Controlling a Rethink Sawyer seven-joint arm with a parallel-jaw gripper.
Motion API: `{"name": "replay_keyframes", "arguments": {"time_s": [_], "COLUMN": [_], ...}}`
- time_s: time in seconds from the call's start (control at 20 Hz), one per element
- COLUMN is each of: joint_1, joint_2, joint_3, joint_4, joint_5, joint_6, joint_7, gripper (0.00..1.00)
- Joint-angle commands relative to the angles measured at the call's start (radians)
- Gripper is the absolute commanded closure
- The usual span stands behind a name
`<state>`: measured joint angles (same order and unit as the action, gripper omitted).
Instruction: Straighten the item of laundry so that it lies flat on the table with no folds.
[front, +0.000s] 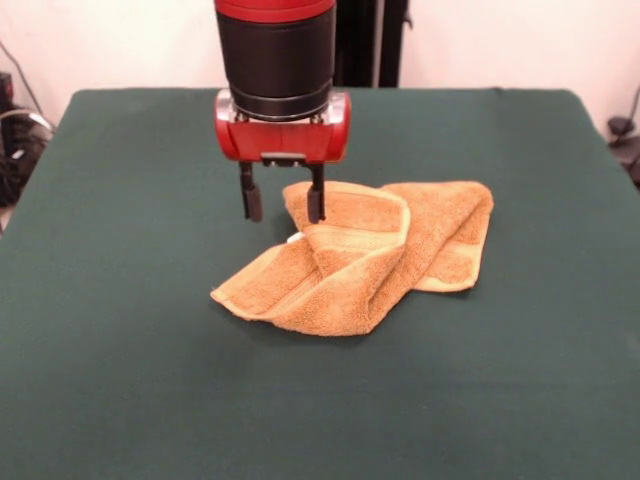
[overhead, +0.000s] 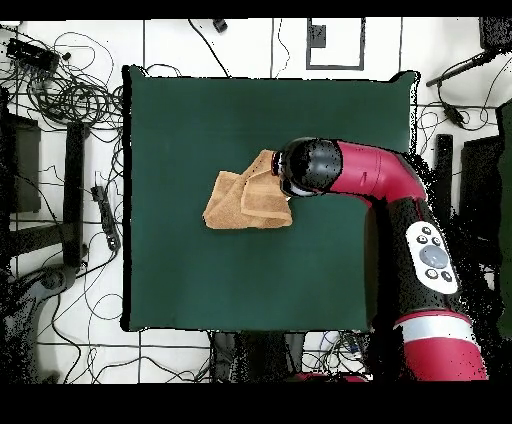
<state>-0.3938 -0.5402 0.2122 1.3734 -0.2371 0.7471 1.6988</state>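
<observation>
Centrally on the table (front: 120, 380) lies the folded hand towel (front: 360, 265). Gripper (front: 282, 205) hangs parted and empty over its near left edge. Soft, limp terry probably drapes when lifted; the banded hem corner offers a good hold.

No readable text or labels

Front camera faces the table (front: 120, 380) closely; overhead looks straight down.
</observation>
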Motion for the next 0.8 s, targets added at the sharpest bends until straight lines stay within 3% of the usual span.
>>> {"name": "replay_keyframes", "arguments": {"time_s": [0.05,0.45,0.8], "joint_1": [0.028,0.026,0.056], "joint_2": [0.051,0.047,0.069], "joint_3": [0.046,0.049,0.059], "joint_4": [0.068,0.094,0.047], "joint_5": [0.007,0.013,0.013], "joint_6": [0.079,0.051,0.074], "joint_7": [0.024,0.044,0.041], "gripper": [0.00,0.00,0.00]}}
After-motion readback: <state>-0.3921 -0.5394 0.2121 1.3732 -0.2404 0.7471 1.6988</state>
